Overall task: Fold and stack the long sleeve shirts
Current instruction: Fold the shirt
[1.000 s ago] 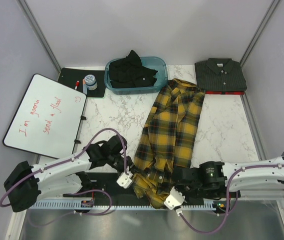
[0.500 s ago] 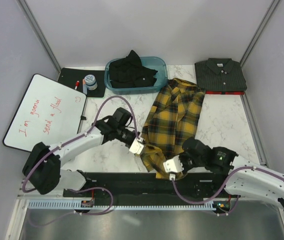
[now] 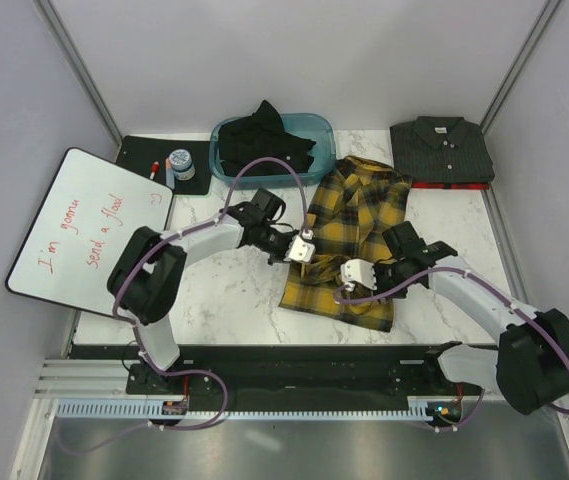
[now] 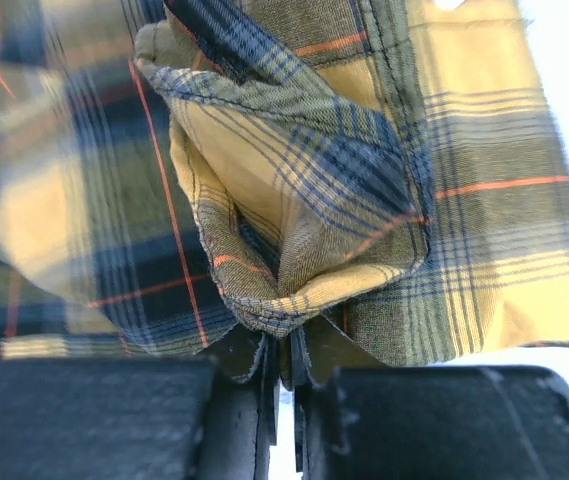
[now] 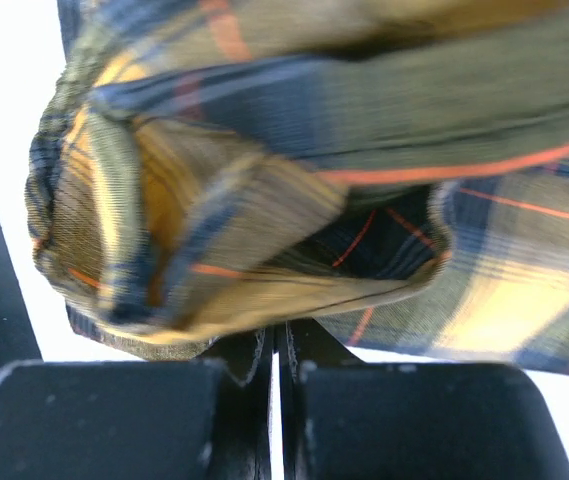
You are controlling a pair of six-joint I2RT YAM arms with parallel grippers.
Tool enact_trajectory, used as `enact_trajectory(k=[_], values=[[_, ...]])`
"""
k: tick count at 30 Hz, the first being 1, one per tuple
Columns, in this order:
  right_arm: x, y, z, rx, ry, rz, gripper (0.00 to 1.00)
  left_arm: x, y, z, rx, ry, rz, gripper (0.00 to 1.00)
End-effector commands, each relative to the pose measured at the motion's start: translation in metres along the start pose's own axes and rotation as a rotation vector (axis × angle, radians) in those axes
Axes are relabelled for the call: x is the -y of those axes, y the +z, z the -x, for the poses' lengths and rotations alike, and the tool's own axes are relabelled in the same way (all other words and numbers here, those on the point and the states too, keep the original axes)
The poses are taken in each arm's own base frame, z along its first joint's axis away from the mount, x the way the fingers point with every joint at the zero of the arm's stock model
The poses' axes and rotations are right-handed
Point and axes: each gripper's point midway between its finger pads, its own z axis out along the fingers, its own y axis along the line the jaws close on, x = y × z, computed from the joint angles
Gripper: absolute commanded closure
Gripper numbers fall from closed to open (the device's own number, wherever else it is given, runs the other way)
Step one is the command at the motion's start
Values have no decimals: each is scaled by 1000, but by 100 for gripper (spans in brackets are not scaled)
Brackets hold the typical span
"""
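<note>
The spread shirt [image 3: 354, 225] lies at the middle of the bench [image 3: 234, 290], its near part doubled back over itself. The left arm's fingers [image 4: 239, 370] pinch its left edge, the right arm's fingers [image 5: 239, 365] its near right part. A folded shirt [image 3: 441, 150] sits in the far right corner. At the far edge a tub [image 3: 322, 128] holds a third shirt [image 3: 264, 142]. Left of the tub, a mat [image 3: 136, 152] carries a jar [image 3: 180, 164] and a marker [image 3: 153, 169]. A whiteboard [image 3: 89, 232] lies along the left edge.

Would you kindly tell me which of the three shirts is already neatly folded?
The charcoal shirt at the far right, flat and squared; the black shirt sits crumpled in the bin, and the plaid shirt lies mid-table, part folded.
</note>
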Motion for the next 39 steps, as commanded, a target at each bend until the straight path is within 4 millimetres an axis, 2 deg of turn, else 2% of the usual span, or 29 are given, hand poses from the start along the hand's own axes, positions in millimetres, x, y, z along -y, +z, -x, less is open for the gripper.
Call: enact_trajectory(k=[1,2,4,5,8,11,15,16,19,21,22,23,26,27,28,30,31,33,34,36,37,39], values=[[-5,6,5,34,8,63,100,-28,5,-15,-68,-118,57,88],[-10,9,0,24,17,75,100,-39,8,-16,-72,-143,70,87],[-12,10,-4,15,19,64,100,-48,11,-14,-73,-226,85,86],[-9,10,-7,12,32,47,100,-59,12,-16,-88,-241,106,87],[1,3,-6,27,57,11,100,-68,15,-16,-93,-289,120,89],[10,-1,-8,27,77,-22,100,-68,17,-17,-97,-316,121,90],[13,7,-25,-22,110,-10,98,-57,23,-41,-163,-379,111,92],[16,10,-31,-34,151,-4,95,-55,22,-46,-178,-387,113,92],[26,16,-35,-42,239,1,86,-51,21,-55,-226,-437,114,91],[27,17,-34,-42,278,16,82,-54,19,-58,-258,-464,129,88],[29,19,-34,-45,299,27,75,-41,19,-65,-296,-516,87,86],[26,20,-35,-53,329,48,73,-45,17,-63,-310,-521,86,85],[14,25,-36,-70,346,134,71,-20,16,-64,-359,-591,21,85],[11,26,-37,-75,348,152,69,-10,22,-61,-377,-584,-5,85],[4,29,-38,-85,354,178,68,10,24,-65,-409,-608,-45,85],[-11,30,-39,-106,350,232,67,33,29,-55,-413,-616,-90,86],[-27,32,-39,-128,338,278,67,55,32,-56,-421,-642,-134,86],[-40,30,-39,-151,301,307,67,79,36,-45,-428,-649,-179,87],[-56,29,-39,-166,285,353,67,98,36,-46,-446,-666,-211,87],[-69,26,-37,-171,241,381,65,114,38,-35,-452,-677,-235,87],[-82,24,-35,-183,211,421,64,128,39,-32,-440,-706,-267,88],[-90,22,-29,-175,177,437,65,140,36,-21,-430,-744,-283,88]])
